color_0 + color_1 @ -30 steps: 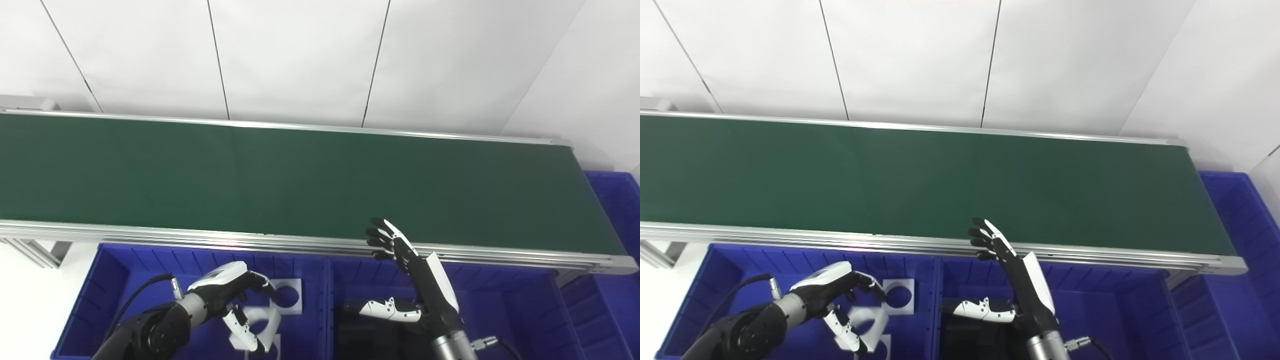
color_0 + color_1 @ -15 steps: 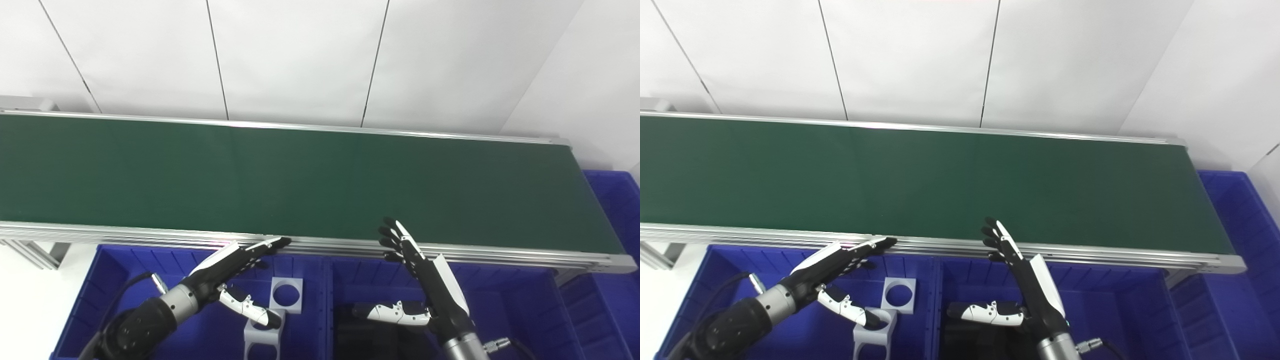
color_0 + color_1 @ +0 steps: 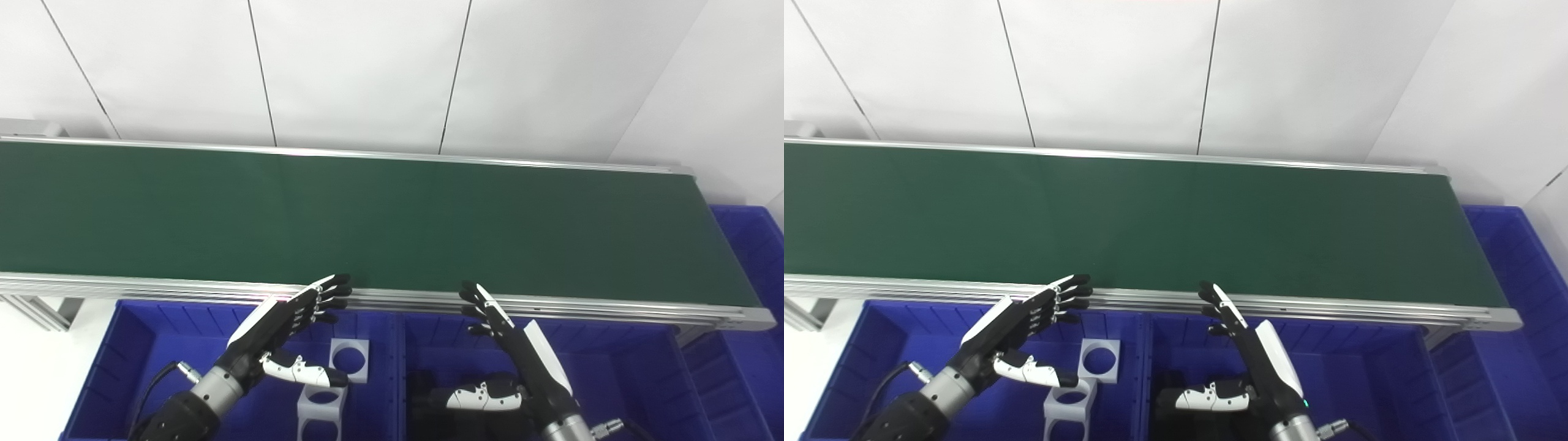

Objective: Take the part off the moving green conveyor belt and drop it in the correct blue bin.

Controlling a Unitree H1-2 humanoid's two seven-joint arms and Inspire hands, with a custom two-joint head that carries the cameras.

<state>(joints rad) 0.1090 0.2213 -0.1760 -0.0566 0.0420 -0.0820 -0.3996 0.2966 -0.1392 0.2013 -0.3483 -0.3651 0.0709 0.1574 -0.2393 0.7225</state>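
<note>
Below the left hand (image 3: 278,321), white parts (image 3: 349,360) lie in the blue bin (image 3: 122,343).

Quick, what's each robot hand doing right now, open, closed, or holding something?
Left robot hand: open, fingers spread, holding nothing.
Right robot hand: open, fingers extended, holding nothing.

The left robot hand (image 3: 288,321) has opened and risen toward the belt edge (image 3: 380,298), seemingly empty.
</note>
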